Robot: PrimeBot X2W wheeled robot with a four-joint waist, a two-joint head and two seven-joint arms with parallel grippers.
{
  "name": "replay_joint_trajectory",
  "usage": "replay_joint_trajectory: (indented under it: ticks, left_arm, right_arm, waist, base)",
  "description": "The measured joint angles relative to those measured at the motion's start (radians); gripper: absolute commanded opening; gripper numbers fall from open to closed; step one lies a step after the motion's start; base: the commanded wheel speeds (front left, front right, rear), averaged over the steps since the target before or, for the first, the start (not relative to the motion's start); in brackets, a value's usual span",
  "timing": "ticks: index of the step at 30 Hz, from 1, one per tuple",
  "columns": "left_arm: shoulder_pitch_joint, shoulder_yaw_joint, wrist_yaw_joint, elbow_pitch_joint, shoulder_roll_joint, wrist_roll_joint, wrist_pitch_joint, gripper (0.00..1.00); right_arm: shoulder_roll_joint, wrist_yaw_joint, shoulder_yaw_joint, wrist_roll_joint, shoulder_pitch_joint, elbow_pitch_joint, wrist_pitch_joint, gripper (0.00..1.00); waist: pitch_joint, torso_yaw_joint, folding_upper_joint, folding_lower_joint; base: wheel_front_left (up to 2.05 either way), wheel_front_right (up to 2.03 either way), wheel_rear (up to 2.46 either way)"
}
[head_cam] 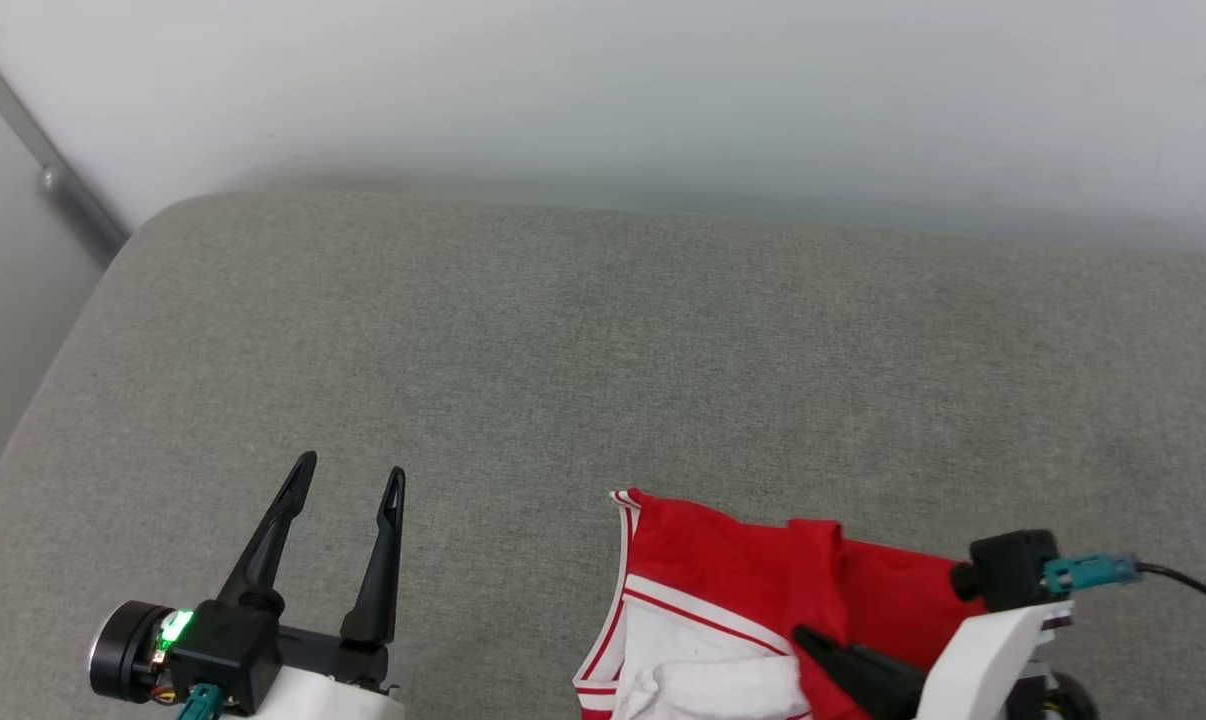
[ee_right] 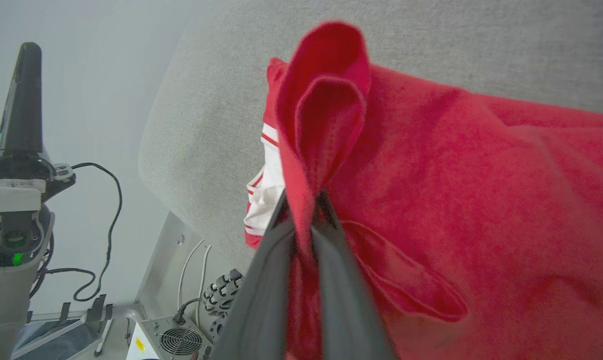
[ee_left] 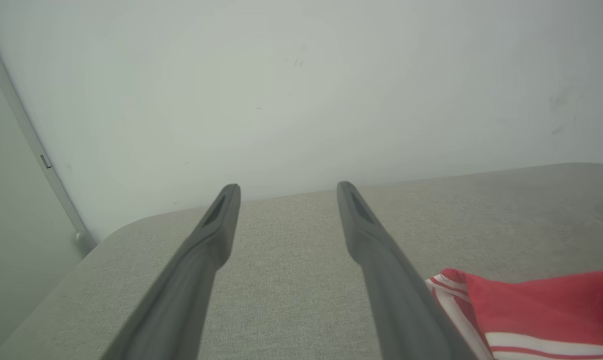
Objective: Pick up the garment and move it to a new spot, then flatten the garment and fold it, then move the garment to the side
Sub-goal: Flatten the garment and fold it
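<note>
- Right gripper (ee_right: 304, 200): jaws pinched tight on a raised red fold of the garment (head_cam: 743, 570).
- Left gripper (head_cam: 351, 466): jaws spread wide, holding nothing; the garment lies off at its 3 o'clock, apart from it.
- The garment: laid fairly flat, red body, white sleeve with red stripes, at 5 o'clock in the head view, on the grey cushion (head_cam: 563, 350).
</note>
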Motion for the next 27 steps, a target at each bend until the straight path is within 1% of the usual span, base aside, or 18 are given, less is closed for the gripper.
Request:
replay_joint_trajectory:
  ticks: [2, 4, 6, 10, 17, 18, 19, 20, 24, 27]
  left_arm:
    - [0.0, -0.002, -0.001, 0.003, -0.001, 0.0, 0.0, 1.0]
    - [-0.001, -0.004, -0.002, 0.009, -0.004, 0.0, 0.0, 1.0]
    - [-0.002, -0.01, -0.002, 0.013, -0.006, 0.0, 0.0, 1.0]
    - [-0.002, -0.009, -0.002, 0.015, -0.007, -0.003, 0.0, 1.0]
    - [-0.012, -0.02, -0.004, 0.023, -0.012, -0.003, 0.0, 1.0]
    - [-0.012, -0.021, -0.004, 0.024, -0.012, -0.003, 0.0, 1.0]
    - [-0.012, -0.021, -0.004, 0.025, -0.012, -0.003, 0.0, 1.0]
    - [-0.012, -0.021, -0.004, 0.025, -0.013, -0.003, 0.0, 1.0]
    - [-0.012, -0.016, -0.004, 0.028, -0.013, -0.003, 0.0, 1.0]
    - [-0.01, -0.006, -0.004, 0.029, -0.012, -0.003, 0.0, 1.0]
  right_arm:
    - [0.001, 0.0, 0.029, 0.063, -0.009, 0.034, -0.032, 0.0]
    - [0.002, 0.0, 0.03, 0.14, -0.017, 0.085, -0.093, 0.0]
    - [0.0, 0.0, 0.044, 0.185, -0.032, 0.14, -0.143, 0.0]
    - [0.002, 0.0, 0.11, 0.194, -0.095, 0.221, -0.206, 0.0]
    - [0.002, 0.0, 0.186, 0.187, -0.194, 0.368, -0.276, 0.0]
    - [0.001, 0.0, 0.197, 0.183, -0.206, 0.386, -0.281, 0.2]
    - [0.001, 0.0, 0.208, 0.179, -0.216, 0.398, -0.288, 0.85]
    - [0.002, 0.0, 0.219, 0.183, -0.224, 0.409, -0.295, 1.0]
    - [0.003, 0.0, 0.272, 0.208, -0.243, 0.405, -0.3, 1.0]
    - [0.003, 0.0, 0.283, 0.208, -0.255, 0.375, -0.3, 1.0]
  waist:
    - [0.002, 0.009, 0.0, 0.0]
    - [0.004, 0.019, 0.0, 0.0]
    - [0.006, 0.031, 0.0, 0.0]
    - [0.012, 0.049, 0.0, 0.0]
    - [0.024, 0.078, 0.0, 0.0]
    - [0.025, 0.082, 0.0, 0.0]
    - [0.026, 0.085, 0.0, 0.0]
    - [0.025, 0.087, 0.0, 0.0]
    - [0.02, 0.087, 0.0, 0.0]
    - [0.011, 0.078, 0.0, 0.0]
  base:
    - [0.0, 0.0, 0.0]
    - [0.0, 0.0, 0.0]
    - [0.0, 0.0, 0.0]
    - [0.0, 0.0, 0.0]
    - [0.0, 0.0, 0.0]
    - [0.0, 0.0, 0.0]
    - [0.0, 0.0, 0.0]
    - [0.0, 0.0, 0.0]
    - [0.0, 0.0, 0.0]
    - [0.0, 0.0, 0.0]
